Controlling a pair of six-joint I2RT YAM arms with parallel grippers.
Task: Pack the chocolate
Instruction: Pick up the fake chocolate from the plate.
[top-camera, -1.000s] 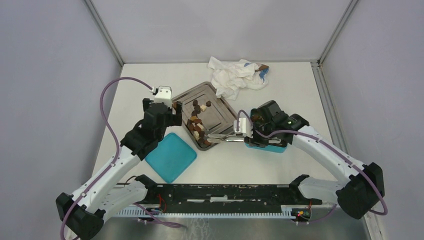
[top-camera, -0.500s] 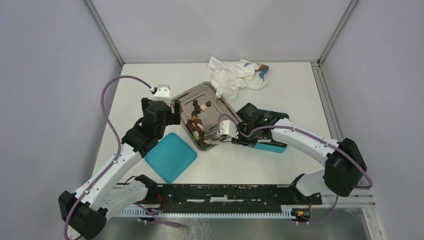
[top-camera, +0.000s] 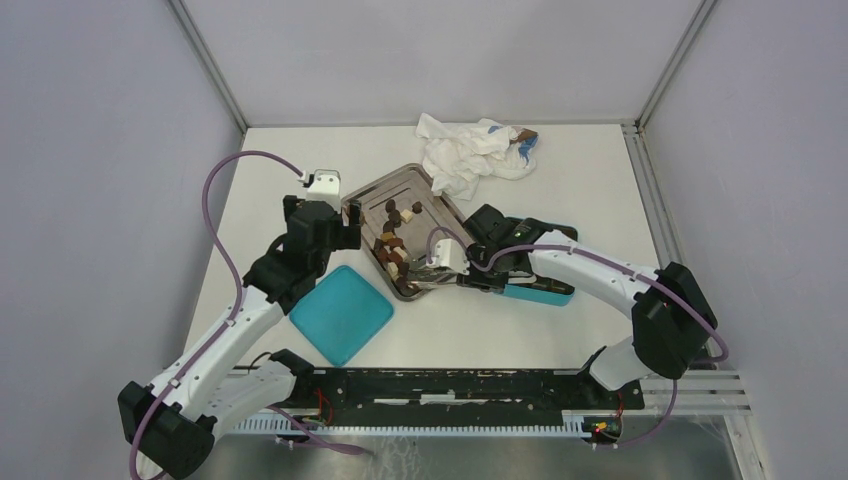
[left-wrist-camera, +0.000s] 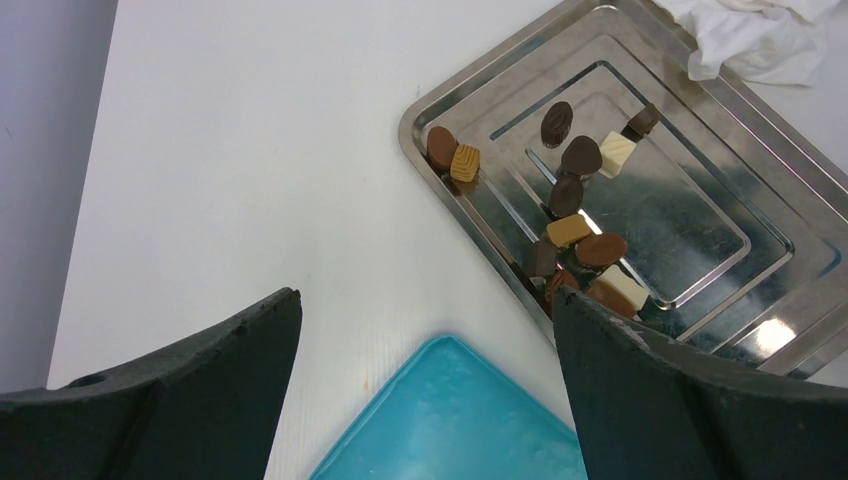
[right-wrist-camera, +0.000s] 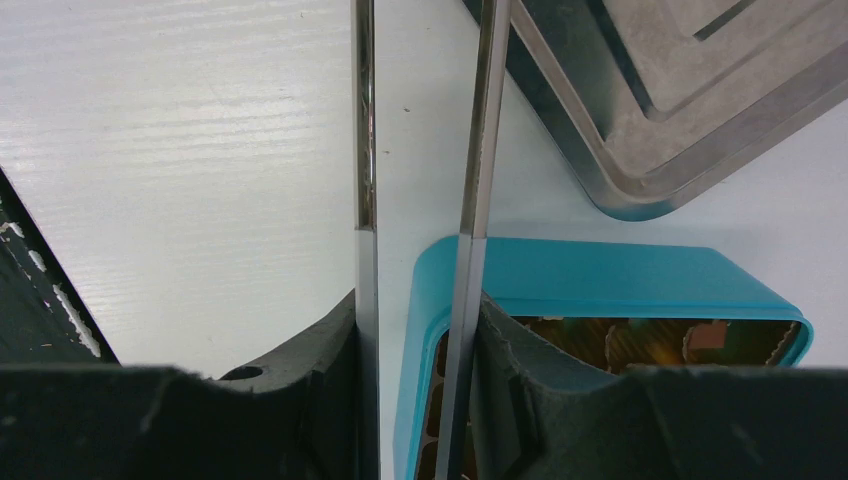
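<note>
Several pieces of chocolate (top-camera: 392, 250), dark, light brown and cream, lie along the left side of a steel tray (top-camera: 440, 205); the left wrist view shows the chocolate (left-wrist-camera: 570, 215) on the tray (left-wrist-camera: 780, 250). My left gripper (top-camera: 346, 232) hangs open by the tray's left edge, and its wrist view shows the gripper (left-wrist-camera: 425, 330) with nothing in it. My right gripper (top-camera: 470, 272) is shut on metal tongs (top-camera: 430, 279) whose tips reach the tray's near corner. In the right wrist view the gripper (right-wrist-camera: 415, 330) holds the tongs (right-wrist-camera: 365, 150), their two blades a little apart.
A teal lid (top-camera: 342, 312) lies on the table in front of the left gripper. A teal box (right-wrist-camera: 620, 280) with brown pieces inside sits under the right wrist. A crumpled white cloth (top-camera: 470, 150) lies behind the tray.
My right arm has moved a little left and down, keeping the tongs at the tray's near corner. The left arm has hardly moved.
</note>
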